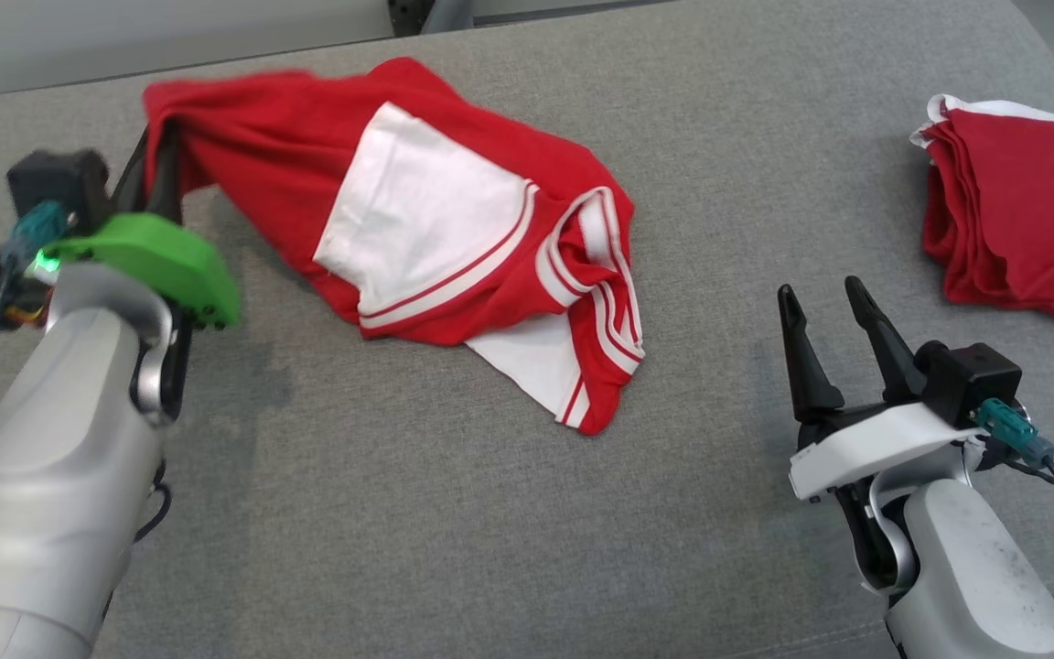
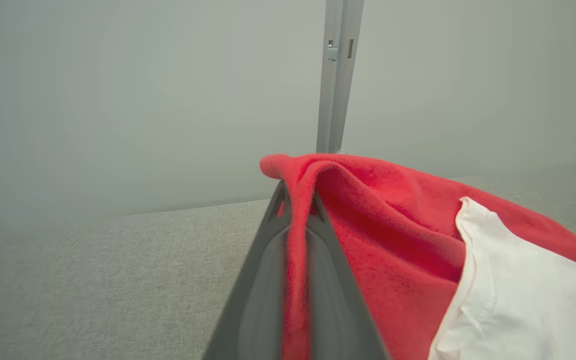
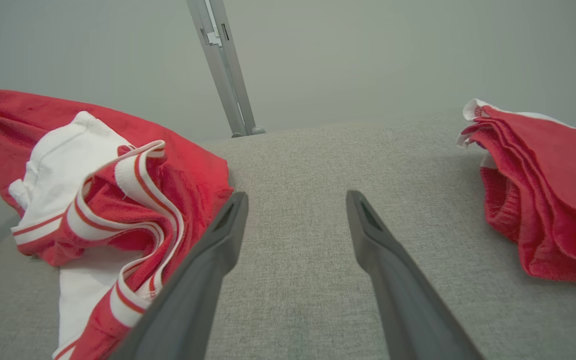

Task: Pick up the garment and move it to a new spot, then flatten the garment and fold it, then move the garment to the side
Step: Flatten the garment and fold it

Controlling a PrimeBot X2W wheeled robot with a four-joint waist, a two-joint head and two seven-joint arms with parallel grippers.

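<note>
The left tool (image 1: 164, 151), upper left, is pinched tight on a red edge of the garment (image 1: 454, 210); the rest sprawls across the tabletop (image 1: 490, 513). I'd lift high before carrying, so nothing drags. Lower right, the right tool (image 1: 822, 291) gapes empty.

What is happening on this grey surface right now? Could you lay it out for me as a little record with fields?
surface: grey fabric surface
main item: red and white garment, crumpled, left of centre
left tool: shut on the garment's far left edge, holding that edge raised
right tool: open, empty, to the right of the garment and apart from it
also there: folded red garment, far right
stage: gripped, not yet flattened or folded
</note>
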